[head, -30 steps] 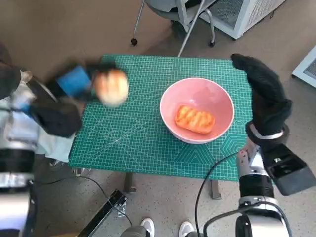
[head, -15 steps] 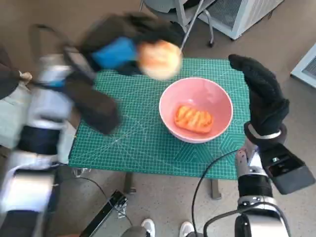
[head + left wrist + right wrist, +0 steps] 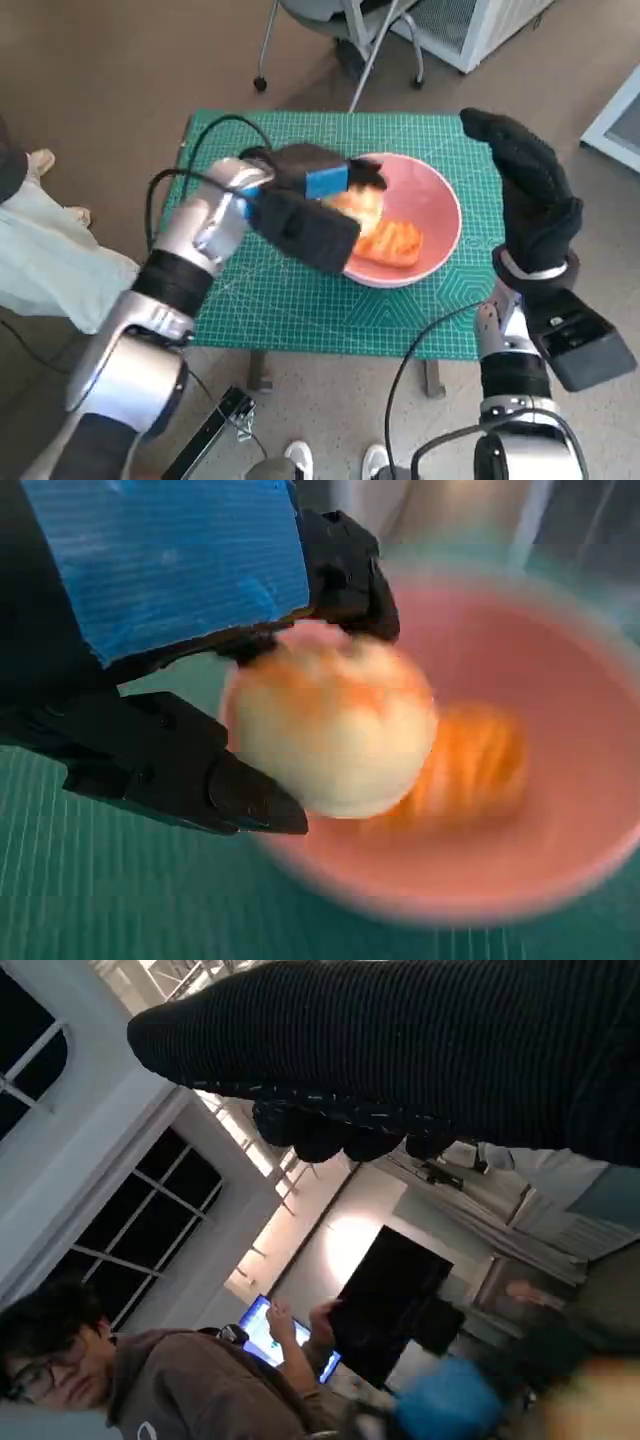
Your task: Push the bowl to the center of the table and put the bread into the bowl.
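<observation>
Over the pink bowl (image 3: 435, 205), left hand (image 3: 315, 180) grips a round bread (image 3: 335, 730); right hand (image 3: 530, 195) open.

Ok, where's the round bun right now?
In the head view the round bun is held in the left hand over the left part of the pink bowl, next to the orange bread already inside.

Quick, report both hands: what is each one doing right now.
Left hand: holding the round bread roll over the pink bowl.
Right hand: open, empty, raised beside the bowl.
</observation>
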Available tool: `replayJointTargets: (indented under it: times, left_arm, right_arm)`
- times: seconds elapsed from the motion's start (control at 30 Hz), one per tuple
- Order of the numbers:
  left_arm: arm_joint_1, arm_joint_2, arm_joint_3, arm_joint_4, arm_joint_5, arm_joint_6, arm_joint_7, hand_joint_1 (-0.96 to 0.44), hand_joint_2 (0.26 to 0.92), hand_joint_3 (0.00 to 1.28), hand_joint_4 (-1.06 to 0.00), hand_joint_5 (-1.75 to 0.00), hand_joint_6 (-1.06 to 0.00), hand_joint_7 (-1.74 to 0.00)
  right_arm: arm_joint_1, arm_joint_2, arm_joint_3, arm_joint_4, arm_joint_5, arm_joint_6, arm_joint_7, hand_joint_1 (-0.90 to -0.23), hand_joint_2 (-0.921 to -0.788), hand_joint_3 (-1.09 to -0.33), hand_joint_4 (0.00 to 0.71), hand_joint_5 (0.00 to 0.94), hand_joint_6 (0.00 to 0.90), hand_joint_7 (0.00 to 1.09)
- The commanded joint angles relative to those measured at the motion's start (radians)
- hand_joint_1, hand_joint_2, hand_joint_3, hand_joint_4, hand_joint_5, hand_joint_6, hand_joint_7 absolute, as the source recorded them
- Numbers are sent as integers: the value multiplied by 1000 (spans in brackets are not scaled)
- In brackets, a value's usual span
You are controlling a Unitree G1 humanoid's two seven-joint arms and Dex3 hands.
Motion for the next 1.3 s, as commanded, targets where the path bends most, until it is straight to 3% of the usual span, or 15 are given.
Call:
replayJointTargets:
  times: [0.03,0.13,0.3,0.57,0.73,0.93,1.1,1.3]
  left_arm:
    - [2,14,84,-18,-102,-72,32,-313,853,31,-3,-9,-50,-203]
    - [17,20,123,-17,-143,-152,92,-361,871,28,0,-2,-56,-241]
    - [30,16,232,-19,-254,-279,192,-387,911,14,-43,-20,-32,-454]
    - [75,-16,428,-60,-431,-492,418,-375,920,82,-324,-36,-333,-337]
    - [162,-79,505,-207,-560,-512,473,-370,921,171,-401,-51,-344,-309]
    - [285,-104,535,-375,-686,-474,444,-430,921,267,-370,-21,-294,-293]
    - [394,-132,538,-513,-809,-401,388,-465,921,282,-338,-4,-276,-289]
    - [468,-161,539,-601,-848,-353,380,-463,921,277,-322,0,-289,-293]
  right_arm:
    - [26,-6,-6,-13,6,17,-8,-567,-921,-671,338,1,42,807]
    - [26,-8,-9,-20,4,22,-15,-570,-921,-672,344,5,40,809]
    - [12,-13,-17,-12,-8,21,-34,-582,-921,-671,349,6,41,813]
    - [-22,-18,-29,5,-7,34,-53,-578,-921,-671,351,6,41,812]
    - [-40,-21,-34,4,-13,46,-72,-577,-921,-669,353,7,32,802]
    - [-48,-16,-31,-49,-65,70,-144,-550,-921,-690,356,7,23,788]
    - [-56,-9,-26,-89,-152,92,-233,-512,-921,-738,356,6,22,782]
    - [-60,-9,-12,-124,-222,125,-307,-494,-921,-764,354,4,21,779]
